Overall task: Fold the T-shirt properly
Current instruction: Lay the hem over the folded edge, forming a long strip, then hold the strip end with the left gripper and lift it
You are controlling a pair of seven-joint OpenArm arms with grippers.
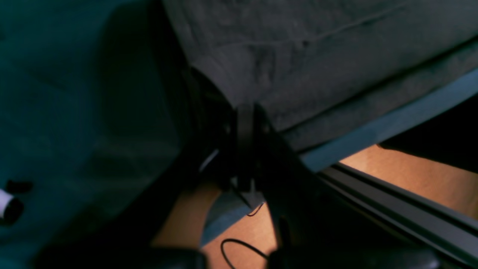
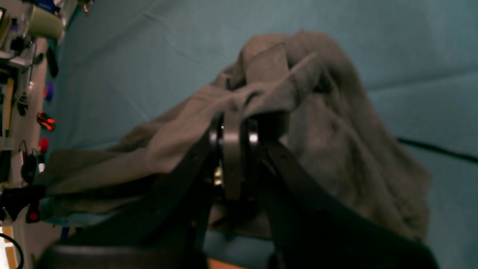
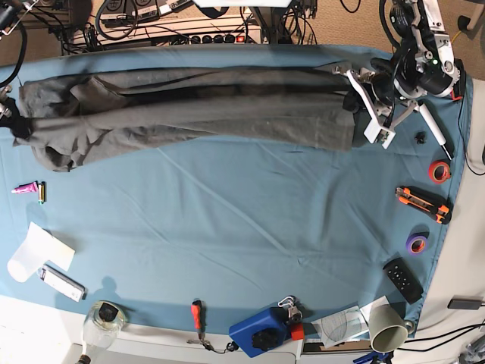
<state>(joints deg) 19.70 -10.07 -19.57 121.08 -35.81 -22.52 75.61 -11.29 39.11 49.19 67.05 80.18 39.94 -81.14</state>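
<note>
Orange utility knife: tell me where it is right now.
In the base view the orange utility knife lies near the right edge of the blue table cloth, between the orange tape roll above it and the purple tape roll below.

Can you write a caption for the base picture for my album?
Two jaws stretch a grey T-shirt along the blue table cloth.

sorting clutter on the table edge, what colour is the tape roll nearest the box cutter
The tape roll is orange-red, lying just above the box cutter; the base view shows it best.
</note>
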